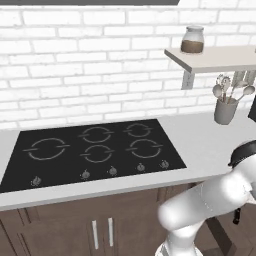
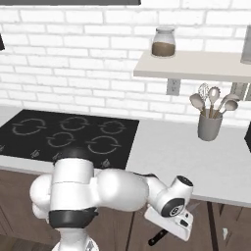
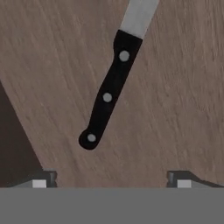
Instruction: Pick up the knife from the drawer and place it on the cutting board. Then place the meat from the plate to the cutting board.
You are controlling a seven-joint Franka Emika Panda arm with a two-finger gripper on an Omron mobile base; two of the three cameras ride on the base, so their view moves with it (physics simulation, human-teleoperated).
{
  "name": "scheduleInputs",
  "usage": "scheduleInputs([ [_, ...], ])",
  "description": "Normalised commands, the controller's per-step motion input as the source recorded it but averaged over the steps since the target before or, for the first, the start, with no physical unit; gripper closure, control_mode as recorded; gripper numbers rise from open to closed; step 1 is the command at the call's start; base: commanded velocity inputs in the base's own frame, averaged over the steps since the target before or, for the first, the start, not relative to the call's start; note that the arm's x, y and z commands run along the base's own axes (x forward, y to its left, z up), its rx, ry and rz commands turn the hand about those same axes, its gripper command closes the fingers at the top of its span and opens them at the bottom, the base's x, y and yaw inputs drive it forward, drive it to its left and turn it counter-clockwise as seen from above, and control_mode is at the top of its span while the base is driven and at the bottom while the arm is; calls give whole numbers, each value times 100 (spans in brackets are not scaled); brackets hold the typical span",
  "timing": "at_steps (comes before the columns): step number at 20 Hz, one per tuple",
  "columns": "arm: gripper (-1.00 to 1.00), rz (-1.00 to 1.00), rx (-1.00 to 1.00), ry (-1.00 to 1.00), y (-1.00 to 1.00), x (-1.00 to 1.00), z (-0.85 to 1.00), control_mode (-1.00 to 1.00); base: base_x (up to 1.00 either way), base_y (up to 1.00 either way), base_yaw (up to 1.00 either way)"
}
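The knife [image 3: 107, 96] lies flat on the brown wooden floor of the drawer [image 3: 175, 87]. Its black riveted handle runs diagonally, and the grey blade leaves the top of the hand view. My gripper [image 3: 113, 180] hovers just above the handle's butt end, open wide, with nothing between its fingers. In the right base view the hand hangs below the counter's front edge, and the dark handle end of the knife [image 2: 157, 238] pokes out beneath it. The cutting board, the meat and the plate are out of view.
A black cooktop [image 1: 92, 147] sits in the white counter [image 2: 196, 157] to the left. A grey utensil holder [image 2: 210, 125] stands by the brick wall under a shelf [image 2: 196, 66] with a jar [image 2: 163, 42]. A dark drawer wall [image 3: 13, 144] lies left of the knife.
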Motion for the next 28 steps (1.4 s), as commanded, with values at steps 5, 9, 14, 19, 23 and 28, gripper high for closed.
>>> scheduleInputs([
  [5,-100,0,0,0,-9,37,-29,-100,0,0,0],
  [9,-100,0,0,0,0,35,-45,-100,0,0,0],
  [14,-100,0,0,0,0,5,-58,-100,0,0,0],
  [19,-100,0,0,-8,0,0,-48,-100,0,0,0],
  [23,-100,0,0,-10,0,-10,-52,-100,0,0,0],
  [28,-100,0,-3,-7,8,-41,-72,-100,0,0,0],
])
